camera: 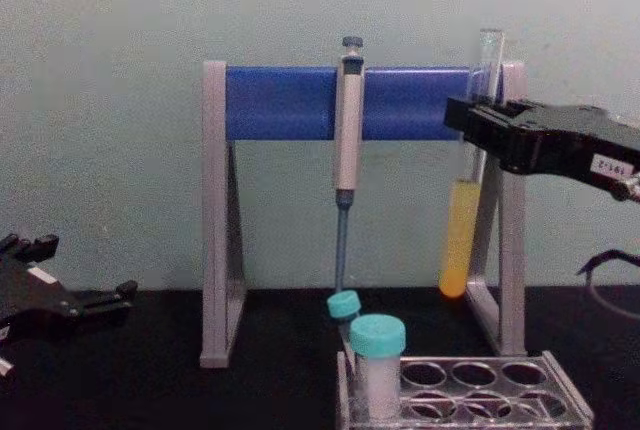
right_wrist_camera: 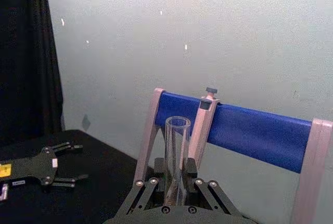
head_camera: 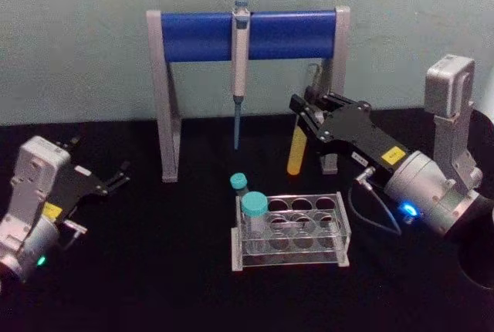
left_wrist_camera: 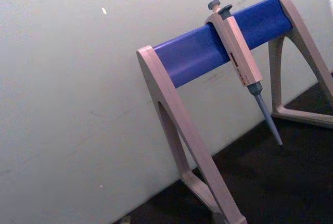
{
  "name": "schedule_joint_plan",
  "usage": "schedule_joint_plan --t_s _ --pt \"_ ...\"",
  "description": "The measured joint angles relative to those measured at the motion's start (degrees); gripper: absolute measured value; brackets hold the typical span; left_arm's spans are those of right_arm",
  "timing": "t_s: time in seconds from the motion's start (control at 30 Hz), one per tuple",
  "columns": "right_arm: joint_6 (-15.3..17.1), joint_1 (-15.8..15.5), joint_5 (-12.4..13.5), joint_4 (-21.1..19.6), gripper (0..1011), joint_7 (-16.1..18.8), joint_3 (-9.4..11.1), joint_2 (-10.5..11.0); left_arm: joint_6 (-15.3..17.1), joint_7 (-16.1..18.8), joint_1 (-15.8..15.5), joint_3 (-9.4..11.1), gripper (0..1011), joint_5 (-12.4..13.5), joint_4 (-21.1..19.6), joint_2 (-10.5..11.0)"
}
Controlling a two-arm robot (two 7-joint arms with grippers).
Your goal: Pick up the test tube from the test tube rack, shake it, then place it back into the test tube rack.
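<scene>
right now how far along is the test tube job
Pickup looks done: the right hand holds the test tube clear of the test tube rack, beside the pipette stand. Shaking cannot be judged from one moment. Left: setting it back in a rack hole. The left hand sits open at the left.

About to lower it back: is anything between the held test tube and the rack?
Nothing: in the chest view the stretch from the test tube, held by the right gripper, down to the test tube rack is bare.

Right hand (head_camera: 303, 120) aloft, left hand (head_camera: 99, 157) low
</scene>
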Motion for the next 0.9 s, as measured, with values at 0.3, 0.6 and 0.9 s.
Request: schedule_joint_plan --t_s 0.3,0.6,0.9 --pt "0.5 -0.3 -0.5 -0.2 233 -0.2 0.5 0.0 0.0 0.0 0.0 0.0 1001 0.0 0.0 0.0" --pt "0.7 -0.5 -0.9 -0.3 233 -0.3 0.9 -0.1 0.0 0.0 0.0 0.0 1001 0.0 0.0 0.0" --pt "1.1 -2.2 -1.6 -1.9 233 -1.1 2.5 1.4 0.0 0.0 0.0 0.0 1001 0.0 0.0 0.0"
